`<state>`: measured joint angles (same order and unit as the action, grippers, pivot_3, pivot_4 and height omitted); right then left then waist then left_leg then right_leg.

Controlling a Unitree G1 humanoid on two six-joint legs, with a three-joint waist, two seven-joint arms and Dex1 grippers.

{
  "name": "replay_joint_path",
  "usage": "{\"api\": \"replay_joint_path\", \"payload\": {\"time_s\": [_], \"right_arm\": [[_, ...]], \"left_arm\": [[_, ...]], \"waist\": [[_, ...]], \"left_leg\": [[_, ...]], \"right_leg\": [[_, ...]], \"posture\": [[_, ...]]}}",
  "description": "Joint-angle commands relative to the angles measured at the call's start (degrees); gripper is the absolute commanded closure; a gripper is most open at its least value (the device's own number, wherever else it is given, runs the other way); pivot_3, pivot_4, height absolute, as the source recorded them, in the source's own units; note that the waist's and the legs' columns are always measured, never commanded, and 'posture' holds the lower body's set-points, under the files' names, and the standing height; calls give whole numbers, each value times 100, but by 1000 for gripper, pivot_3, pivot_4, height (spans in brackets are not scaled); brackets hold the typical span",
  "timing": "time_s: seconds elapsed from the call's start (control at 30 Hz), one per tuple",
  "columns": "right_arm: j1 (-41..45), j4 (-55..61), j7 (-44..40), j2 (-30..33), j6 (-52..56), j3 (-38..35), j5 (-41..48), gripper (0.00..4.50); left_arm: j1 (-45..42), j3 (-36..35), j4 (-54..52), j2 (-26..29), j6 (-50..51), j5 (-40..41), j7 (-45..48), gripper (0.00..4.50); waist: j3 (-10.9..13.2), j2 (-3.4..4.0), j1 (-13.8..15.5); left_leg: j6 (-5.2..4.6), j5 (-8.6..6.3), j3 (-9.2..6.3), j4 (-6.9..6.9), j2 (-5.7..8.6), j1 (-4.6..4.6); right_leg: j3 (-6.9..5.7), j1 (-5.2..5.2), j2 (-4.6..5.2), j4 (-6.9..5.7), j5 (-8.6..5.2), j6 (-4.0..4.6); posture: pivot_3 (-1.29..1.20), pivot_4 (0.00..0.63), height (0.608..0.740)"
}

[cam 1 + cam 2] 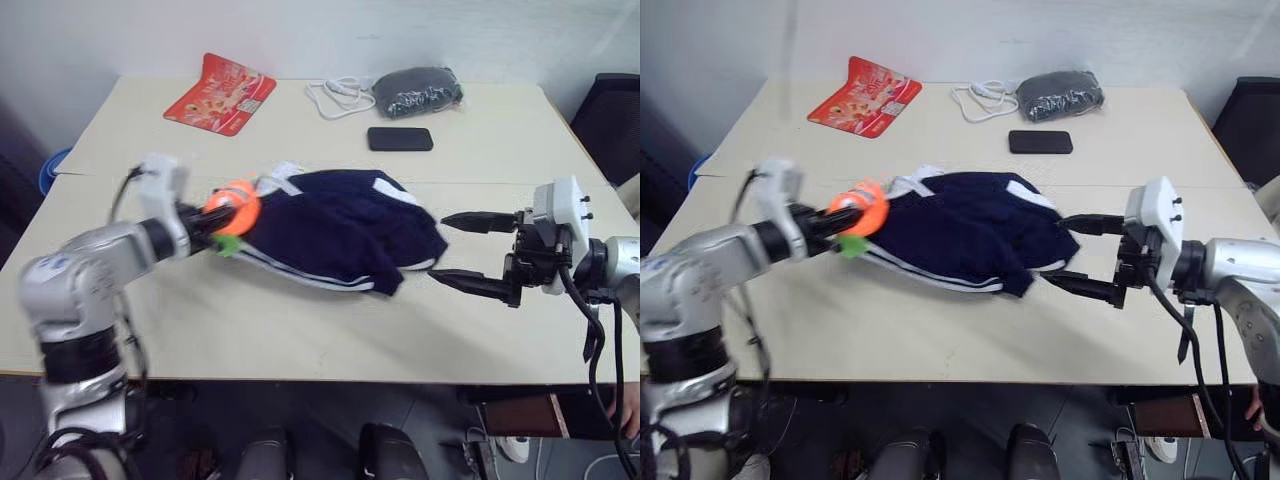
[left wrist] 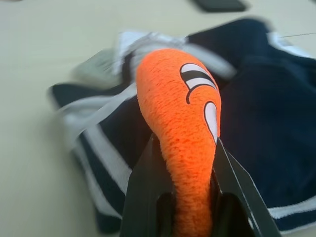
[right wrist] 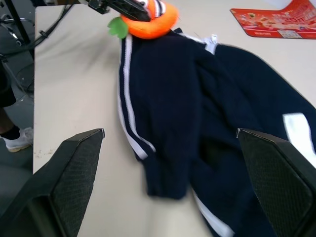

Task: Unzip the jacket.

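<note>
The left gripper is clamping its two black fingers on an orange plush toy with a green leaf and white-and-black markings; this soft piece is sitting at the left end of the jacket, close to its white collar trim, and is a separate toy, not the zipper's pull; the zipper itself is hidden among the folds. The right gripper is hanging just off the jacket's right edge, its jaws spread wide with nothing between them.

The jacket is lying crumpled in the middle of the table, navy with white stripes running along its near edge, bunched into a heap rather than spread flat. Farther off, a black phone, a white cable, a dark grey speckled bundle and a red packet are lying well apart from the work.

By the look of things, the unzipping has not started: the toy is being held, and the garment is showing no opened front yet. The next move is likely calling for the left gripper to be releasing the orange toy onto the jacket, while the right is staying where it is with its jaws open. Since the jacket is loose and folded over itself, pulling without an anchor risks dragging the whole heap across the table.
</note>
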<state>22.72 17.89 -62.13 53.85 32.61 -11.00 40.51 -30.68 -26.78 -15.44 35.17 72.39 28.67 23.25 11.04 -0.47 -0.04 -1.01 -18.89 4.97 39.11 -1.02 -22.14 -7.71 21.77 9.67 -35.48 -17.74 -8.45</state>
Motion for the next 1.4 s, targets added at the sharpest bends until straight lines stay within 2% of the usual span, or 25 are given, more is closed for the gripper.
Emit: {"api": "replay_joint_path", "payload": {"time_s": [0.03, 0.13, 0.2, 0.33, 0.5, 0.63, 0.83, 1.0, 1.17, 1.27, 1.4], "right_arm": [[277, -93, -194, -77, -158, 190, -87, 0], [497, -300, -341, -171, -259, 434, -226, 0], [627, -417, -406, -228, -281, 512, -270, 0], [830, -563, -487, -325, -302, 610, -364, 0], [777, -453, -403, -395, -209, 545, -338, 0], [610, -286, -303, -365, -166, 479, -352, 0], [481, -111, -207, -276, -13, 297, -273, 0], [432, 2, -131, -280, 104, 240, -224, 0], [387, 97, -97, -301, 177, 261, -194, 0], [459, 112, -30, -371, 259, 267, -126, 0], [441, 179, 29, -430, 271, 327, -130, 0]], "left_arm": [[346, -784, -291, 313, -142, -109, -214, 4204], [517, -1301, -240, 263, -166, -49, -403, 4204], [553, -1334, -305, 168, -217, 86, -378, 4204], [391, -849, -610, -169, -180, 410, -318, 4204], [310, -140, -610, -587, -419, 382, -432, 4204], [349, 309, -469, -764, -668, 293, -469, 3044], [611, 376, -767, -261, -715, 367, -239, 1215], [821, 77, -1180, 269, -589, 515, -120, 1215], [349, -42, -1234, 585, -339, 788, -149, 1215], [-34, 275, -1013, 800, -247, 743, -135, 1215], [-274, 1117, -432, 1056, -321, 457, 28, 1215]], "waist": [[0, -3, 5], [-1, -11, 31], [-3, -16, 56], [-4, -17, 140], [-8, -25, 143], [-8, -25, 144], [-8, -25, 124], [-8, -25, 131], [-8, -26, 162], [-8, -26, 145], [-9, -25, 142]], "left_leg": [[0, 0, 0, 1, 1, 0], [1, -1, -1, 1, 2, -1], [1, -1, -4, 1, 1, -2], [1, -1, -1, 2, 4, -2], [1, -1, -2, 3, 8, -4], [2, -1, 1, 2, 8, -4], [2, -1, 5, 1, 6, -4], [1, -1, -2, 1, 5, -4], [1, -1, -14, 2, 8, -5], [1, -1, -16, 2, 9, -5], [2, -1, -13, 0, 10, -2]], "right_leg": [[2, 0, 0, 0, 0, 0], [3, -1, 1, 1, 0, 0], [-1, -2, 1, 2, 0, 0], [4, -2, 2, 2, 0, 0], [7, -6, 1, 4, 0, 0], [5, -7, 1, 3, 0, 0], [5, -6, 0, 4, 0, 1], [7, -6, 0, 6, 0, 1], [6, -8, 1, 7, 0, 1], [5, -10, 1, 8, 0, 1], [4, -10, 1, 6, 0, 0]], "posture": [[0, 150, 740], [0, 150, 740], [0, 150, 740], [0, 150, 740], [0, 150, 740], [0, 150, 740], [0, 150, 740], [0, 150, 740], [0, 150, 740], [0, 150, 740], [0, 150, 740]]}}
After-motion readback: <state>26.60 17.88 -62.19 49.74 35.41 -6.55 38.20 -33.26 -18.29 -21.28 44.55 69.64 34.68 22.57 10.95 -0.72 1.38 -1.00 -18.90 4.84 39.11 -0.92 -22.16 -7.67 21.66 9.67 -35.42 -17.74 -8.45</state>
